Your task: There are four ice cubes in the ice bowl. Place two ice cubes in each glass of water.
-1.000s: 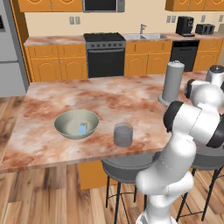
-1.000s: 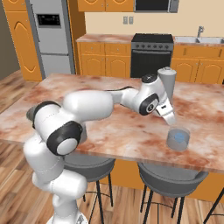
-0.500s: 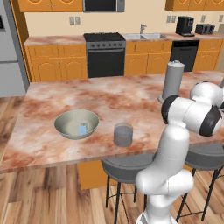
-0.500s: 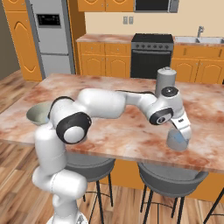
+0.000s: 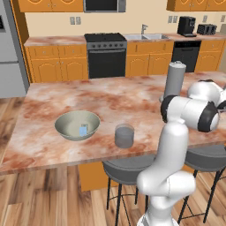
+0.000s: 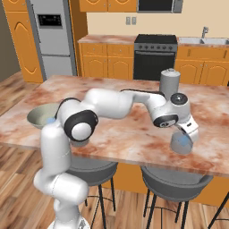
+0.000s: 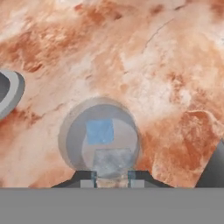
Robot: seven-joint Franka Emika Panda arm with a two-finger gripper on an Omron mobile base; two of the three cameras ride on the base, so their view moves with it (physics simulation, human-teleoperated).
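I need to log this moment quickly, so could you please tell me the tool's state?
Tool: closed on an ice cube, above a glass.

Hand view looks straight down on a glass of water [image 7: 101, 139] standing on the reddish marbled counter [image 7: 131, 57]. Glass is round, clear grey rim, sits low-centre in the frame. One light-blue ice cube [image 7: 99, 131] lies inside it, upper-left of the glass's middle. Gripper [image 7: 112, 174] at the bottom edge, just over the near rim of the glass; two dark fingertips [image 7: 89, 176] close together, pinching a second, paler translucent ice cube [image 7: 112, 162] between them. That held cube overlaps the glass opening. Curved grey edge of another round object [image 7: 10, 92] at far left, cut off by the frame. Dark shape [image 7: 215, 168] at bottom right corner, can't tell what.
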